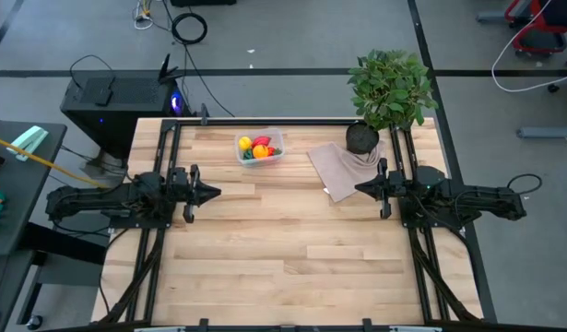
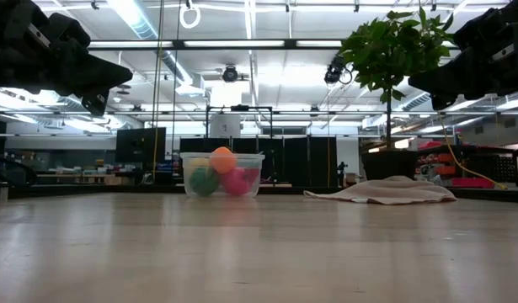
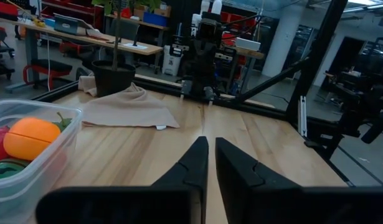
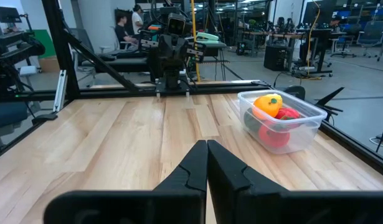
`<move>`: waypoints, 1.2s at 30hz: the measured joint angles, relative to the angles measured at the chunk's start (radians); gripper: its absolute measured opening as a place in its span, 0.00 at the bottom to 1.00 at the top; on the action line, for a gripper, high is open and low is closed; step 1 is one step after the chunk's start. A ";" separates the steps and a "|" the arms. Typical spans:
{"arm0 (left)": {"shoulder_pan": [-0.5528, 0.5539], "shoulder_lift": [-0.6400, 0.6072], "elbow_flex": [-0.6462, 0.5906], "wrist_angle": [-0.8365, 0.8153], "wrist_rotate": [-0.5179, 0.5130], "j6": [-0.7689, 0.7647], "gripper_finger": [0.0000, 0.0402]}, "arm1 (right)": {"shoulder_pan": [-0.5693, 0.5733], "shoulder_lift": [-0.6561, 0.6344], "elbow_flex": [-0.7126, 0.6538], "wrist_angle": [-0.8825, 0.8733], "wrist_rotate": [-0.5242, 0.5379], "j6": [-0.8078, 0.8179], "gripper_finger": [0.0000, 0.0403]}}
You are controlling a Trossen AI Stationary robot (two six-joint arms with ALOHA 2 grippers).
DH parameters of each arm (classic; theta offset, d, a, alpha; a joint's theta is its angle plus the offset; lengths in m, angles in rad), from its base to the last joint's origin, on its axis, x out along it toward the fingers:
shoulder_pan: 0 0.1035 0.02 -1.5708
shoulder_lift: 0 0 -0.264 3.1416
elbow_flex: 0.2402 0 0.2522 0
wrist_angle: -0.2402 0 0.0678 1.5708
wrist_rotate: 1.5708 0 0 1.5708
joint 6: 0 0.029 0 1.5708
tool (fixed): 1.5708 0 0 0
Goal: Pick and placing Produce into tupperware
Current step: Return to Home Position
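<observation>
Clock face laid flat on the pale wood-plank table as seen from overhead, with 12 at the far edge.

**Task item.** One clear rounded-corner plastic tub with thin, glossy, translucent walls stands upright at 12 o'clock, near the far edge. The toy produce lies heaped inside it, and none is on the planks.

Pieces counted:
- one smooth orange ball, on top of the heap
- one dark-green ball, beneath it against the wall
- one pink-red piece, beside the green ball
- one yellow piece

That makes four, possibly more, since the heap overlaps itself.

**Other items.**
- One beige folded cloth, soft and rumpled, lies flat at 1 o'clock. It is near the tub but not touching it.
- One leafy green plant stands in one round black pot at 2 o'clock. The cloth's far edge is bunched against the pot.

**Arms.** There are two, dark and matte, each on its own side rail.
- The left gripper hangs above the planks at 9 o'clock, pointing toward 3. Its two wedge-shaped fingers are drawn close with only a slit between them, and it holds nothing.
- The right gripper hangs at 3 o'clock, pointing toward 9. Its fingers are pressed together and it is empty.

Both grippers are well apart from the tub.
</observation>
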 joint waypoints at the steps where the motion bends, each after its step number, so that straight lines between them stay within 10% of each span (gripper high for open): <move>1: 0.000 0.000 0.000 0.000 0.000 0.000 0.08 | 0.000 0.000 0.000 0.000 0.000 0.000 0.03; 36: 0.000 0.000 0.000 0.000 0.000 -0.001 0.09 | 0.000 0.000 0.000 0.000 0.000 0.000 0.03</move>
